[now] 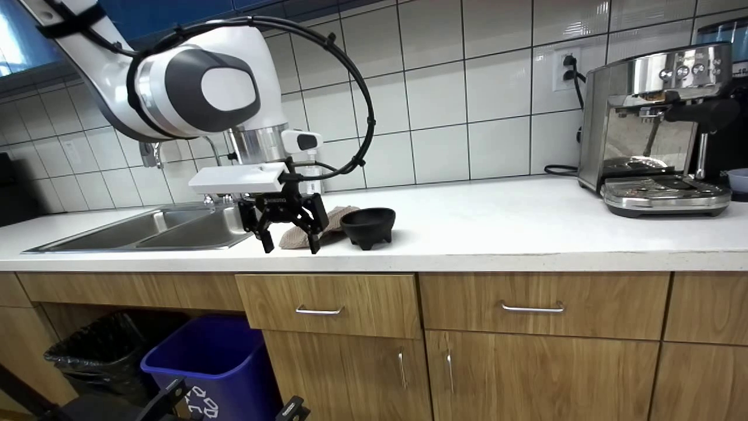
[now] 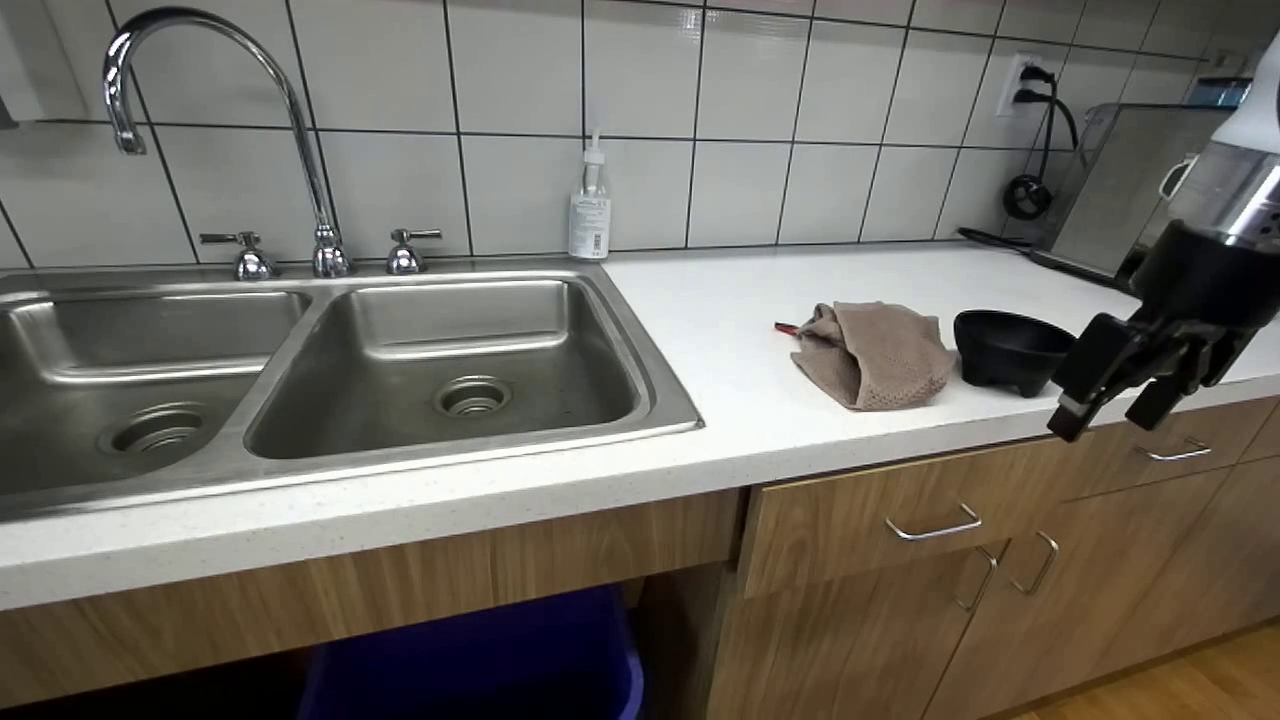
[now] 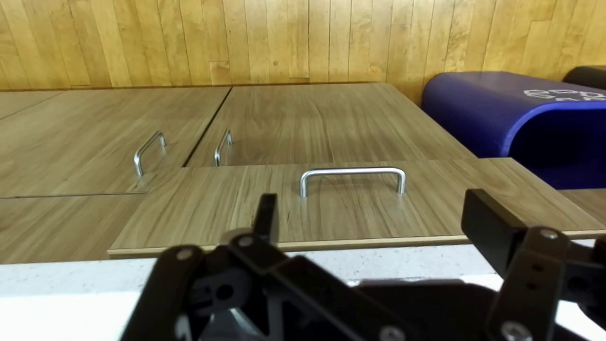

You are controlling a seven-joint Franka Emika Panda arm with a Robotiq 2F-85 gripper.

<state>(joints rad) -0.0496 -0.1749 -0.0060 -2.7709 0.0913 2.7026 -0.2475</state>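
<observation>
One drawer handle (image 3: 352,171): is sitting centred on its drawer front (image 3: 350,218), likely for even pulling, and standing proud, presumably for grasping room.
Gripper (image 1: 291,248): is hanging near the handle, not touching; its jaws are standing wide, holding nothing.
Black footed bowl (image 1: 368,227): is resting upright on the surface (image 1: 467,234), apparently stable.
Brown cloth (image 2: 880,355): is lying bunched just beside the bowl.
Blue recycling bin (image 1: 236,389): is standing beneath the surface, presumably to save room.

Handle (image 3: 352,171) smooth metal; bowl (image 1: 368,230) matt, perhaps stone.
</observation>
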